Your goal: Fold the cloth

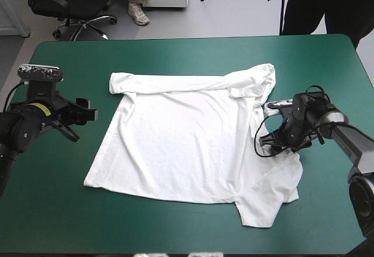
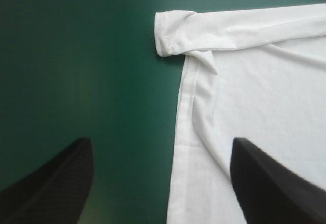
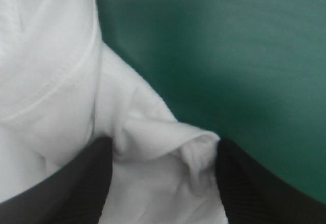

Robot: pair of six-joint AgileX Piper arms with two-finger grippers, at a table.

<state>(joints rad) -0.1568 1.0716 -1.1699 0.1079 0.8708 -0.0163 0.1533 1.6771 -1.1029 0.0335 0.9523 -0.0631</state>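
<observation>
— Right gripper, black fin-shaped fingers: what state?
— Fingers apart, one on each side of a bunched fold of the white short-sleeved fabric T-shirt, by its right sleeve.
— Where's the T-shirt?
— Spread flat mid-table on the teal-green cover, lightly wrinkled.
— Left gripper?
— Spread wide, high above the table, left of the T-shirt, near the other sleeve.

T-shirt showing matt white cloth, stitched hem, wrinkling within right gripper; counter cover looking smooth, matt teal-green.
</observation>
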